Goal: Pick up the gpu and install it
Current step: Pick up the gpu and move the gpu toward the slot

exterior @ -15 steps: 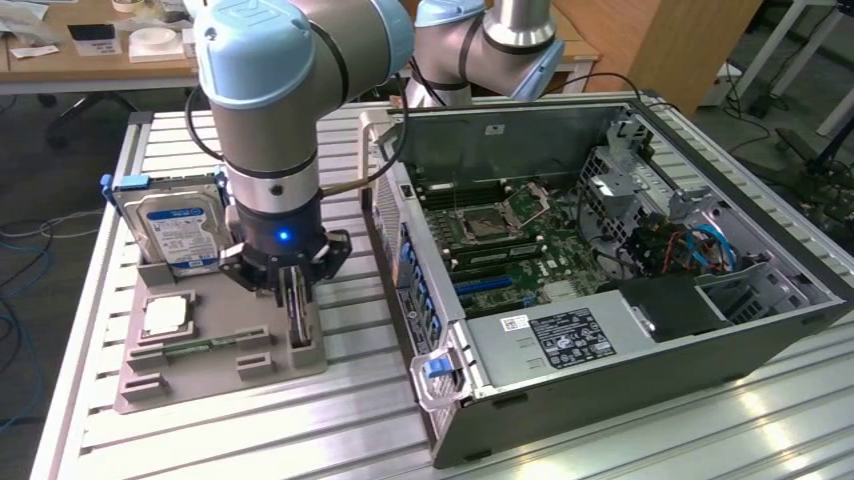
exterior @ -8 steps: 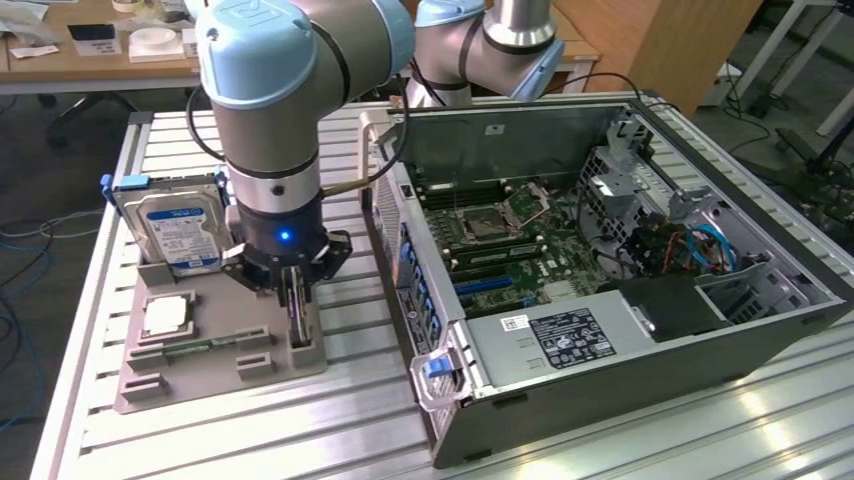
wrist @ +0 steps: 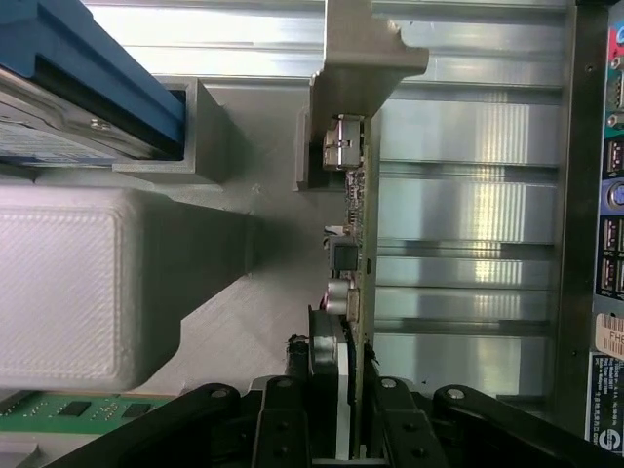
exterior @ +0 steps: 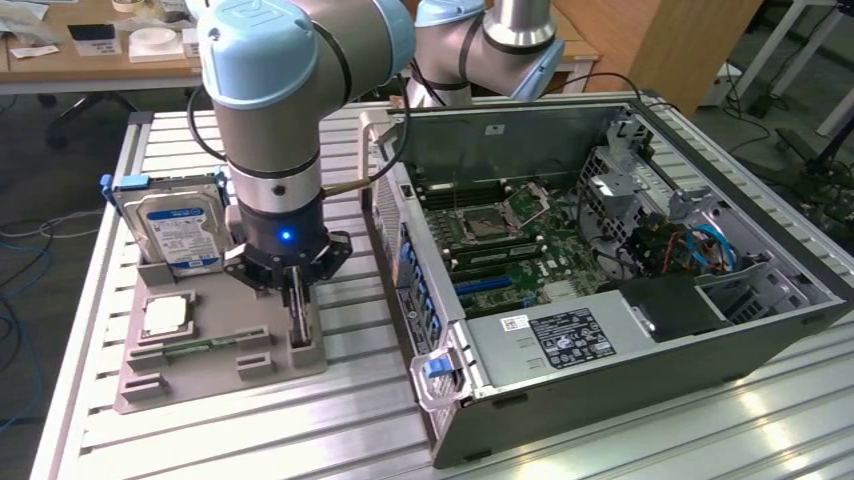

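Standing on its long edge in a slot of the grey holder (exterior: 200, 375), the gpu (wrist: 359, 229) shows edge-on in the wrist view. It is a thin card with small components along one face, and its silvery metal bracket (wrist: 363, 49) is at the end away from the gripper. In the exterior view the slot runs along the holder's edge on the exterior view's right, the side nearest the computer case.

The gripper (wrist: 341, 429) is lowered straight onto the card with its jaws straddling the card's end. They have clamped it. The card sits in its slot and is not lifted. Above it, the arm (exterior: 267, 110) hangs vertical, with a small blue light on the wrist.

Other parts share the holder. A green memory stick (exterior: 200, 347) lies flat in a groove toward the exterior view's left of the gpu. A square silver chip (exterior: 163, 318) rests flat just beyond the stick. A hard drive (exterior: 180, 225) with a blue label stands upright at the holder's far end.

The holder rests on a slatted aluminium table (exterior: 267, 445). Just beside it, on the exterior view's right, the computer case (exterior: 641, 395) lies open. Inside are its motherboard (exterior: 501, 225), a labelled power supply (exterior: 567, 335) and blue cables (exterior: 707, 245).
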`<state>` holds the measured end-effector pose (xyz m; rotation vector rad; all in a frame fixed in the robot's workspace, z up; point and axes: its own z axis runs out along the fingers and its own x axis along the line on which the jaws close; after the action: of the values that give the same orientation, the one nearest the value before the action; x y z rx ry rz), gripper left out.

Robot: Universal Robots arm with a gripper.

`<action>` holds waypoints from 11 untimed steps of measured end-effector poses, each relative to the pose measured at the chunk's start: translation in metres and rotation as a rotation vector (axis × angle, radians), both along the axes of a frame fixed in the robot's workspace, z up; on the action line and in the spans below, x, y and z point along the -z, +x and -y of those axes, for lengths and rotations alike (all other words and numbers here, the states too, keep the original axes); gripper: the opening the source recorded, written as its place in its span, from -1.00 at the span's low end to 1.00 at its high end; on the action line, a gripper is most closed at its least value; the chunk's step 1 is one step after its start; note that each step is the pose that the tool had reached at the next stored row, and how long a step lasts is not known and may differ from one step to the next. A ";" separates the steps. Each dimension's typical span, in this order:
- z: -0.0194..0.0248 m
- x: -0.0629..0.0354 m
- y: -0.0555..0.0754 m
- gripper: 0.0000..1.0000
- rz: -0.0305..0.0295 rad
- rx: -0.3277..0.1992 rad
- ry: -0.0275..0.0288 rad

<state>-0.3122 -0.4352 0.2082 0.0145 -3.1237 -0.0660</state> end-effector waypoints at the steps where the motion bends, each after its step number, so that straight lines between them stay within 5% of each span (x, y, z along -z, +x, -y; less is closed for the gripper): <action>1: 0.0000 0.0000 0.000 -0.44 0.0000 0.000 0.0000; 11: 0.0000 0.0000 0.000 -0.44 0.0000 0.000 0.0000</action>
<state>-0.3121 -0.4352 0.2082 0.0146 -3.1237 -0.0661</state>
